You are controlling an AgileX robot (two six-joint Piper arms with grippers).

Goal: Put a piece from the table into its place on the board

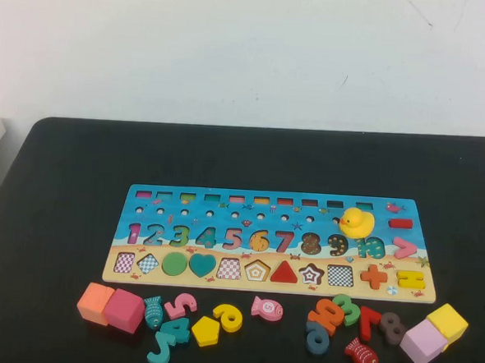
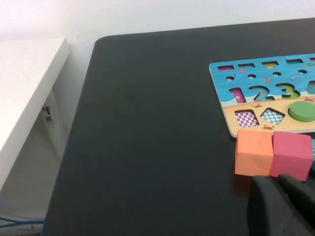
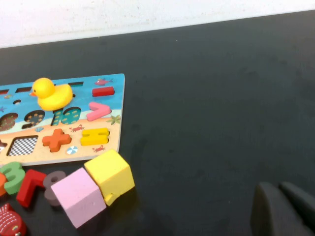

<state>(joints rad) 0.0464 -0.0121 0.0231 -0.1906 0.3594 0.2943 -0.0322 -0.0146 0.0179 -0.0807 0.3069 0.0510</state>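
At the bench's (image 1: 59, 220) near edge, 6 o'clock from the board (image 1: 274, 201), sits the loose pile; the piece (image 1: 205, 331), a flat yellow pentagon, lies flat there between the teal 4 (image 1: 167, 341) and the yellow 6 (image 1: 229, 316), touching or nearly touching both. Its place (image 1: 257, 270), the pentagon recess in the sandy strip, is at roughly 1 o'clock from the piece, empty, between a checkered recess and the red triangle (image 1: 284, 271). Neither arm shows in the high view, so both look parked back off the work area, probably the start pose.

Left gripper (image 2: 283, 204) shows only in its wrist view, jaws pressed together, holding nothing, hovering just short of the orange cube (image 2: 254, 153) and pink cube (image 2: 292, 156).

Right gripper (image 3: 285, 209) hangs over bare bench, well apart from the yellow cube (image 3: 110, 175) and lilac cube (image 3: 78, 195); jaws look pressed together, nothing between them.

A rubber duck (image 1: 357, 222) sits on the board near the 10, clear of the target recess.

Judgement: nothing started; the piece sits left of centre, so the left arm seems the likelier one. Crowded neighbours may get nudged.
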